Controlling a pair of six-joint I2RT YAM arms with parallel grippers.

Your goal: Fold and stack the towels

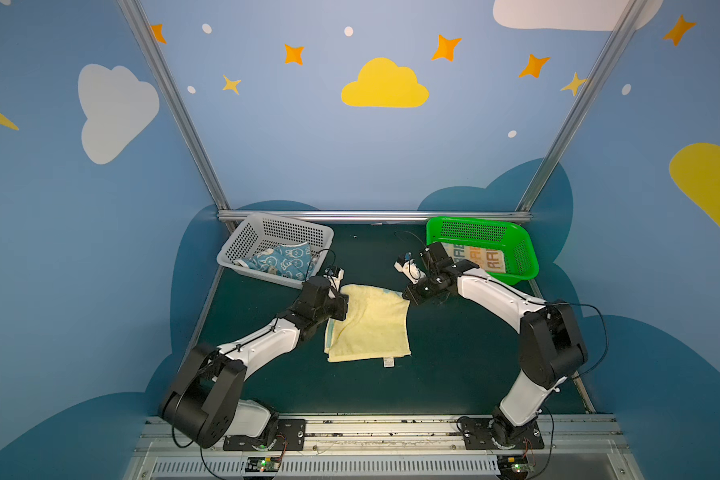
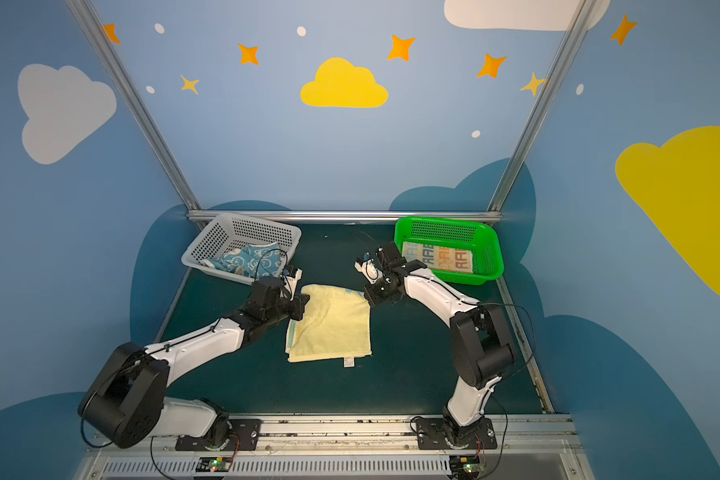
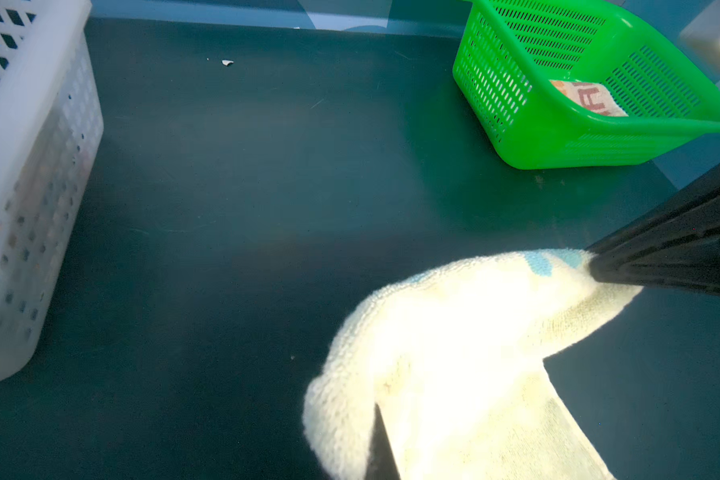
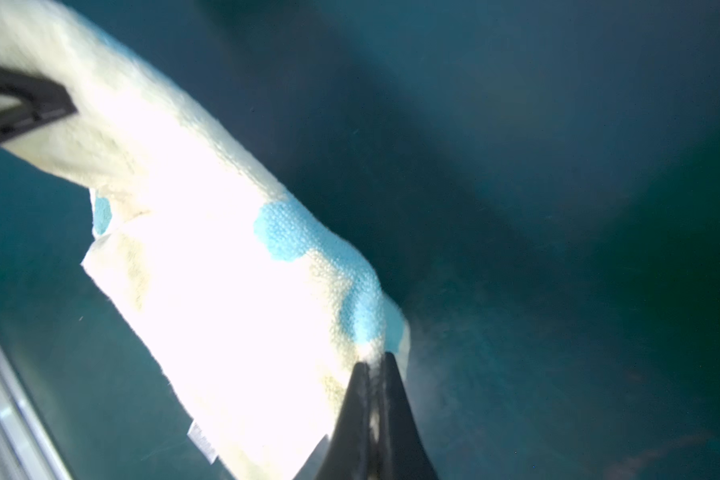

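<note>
Wrist views reveal what the top views hide: the left gripper (image 4: 59,106) and right gripper (image 4: 373,365) are each clamped tight on a far corner of the pale yellow towel (image 1: 371,324). Its near edge rests mid-table on the dark green mat (image 1: 454,353). Both top views show the rabbit-print towel (image 1: 285,262) in the white basket (image 1: 242,241) far left. The lettered towel (image 1: 479,257) lies in the green basket (image 1: 524,253) far right, before cloud-painted blue walls (image 1: 308,145).
</note>
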